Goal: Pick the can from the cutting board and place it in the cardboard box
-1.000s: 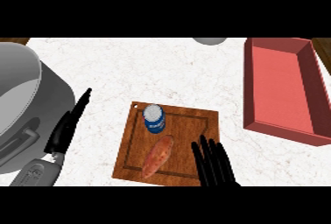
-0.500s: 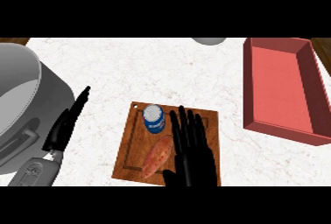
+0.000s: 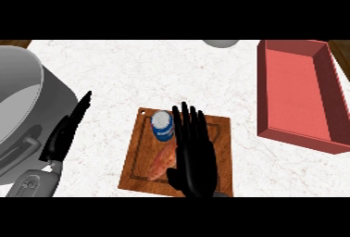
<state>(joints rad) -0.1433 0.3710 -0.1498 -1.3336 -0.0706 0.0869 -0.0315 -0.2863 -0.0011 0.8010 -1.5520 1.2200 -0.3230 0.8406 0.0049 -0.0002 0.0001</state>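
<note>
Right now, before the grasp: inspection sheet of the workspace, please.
Surface: white marbled counter; wooden board lies on it.
Job's things: can upright on the board's far left part; red box at right, open, nothing seen inside.
Clutter: reddish food piece on the board, nearer than the can; big grey pot at left; grey round thing at the far edge, cut off.
Hands: right hand open, fingers straight, over the board just right of the can, not round it; left hand open, resting beside the pot.
Cables: nothing seen.
Surroundings: brown strips past the counter's far corners.
</note>
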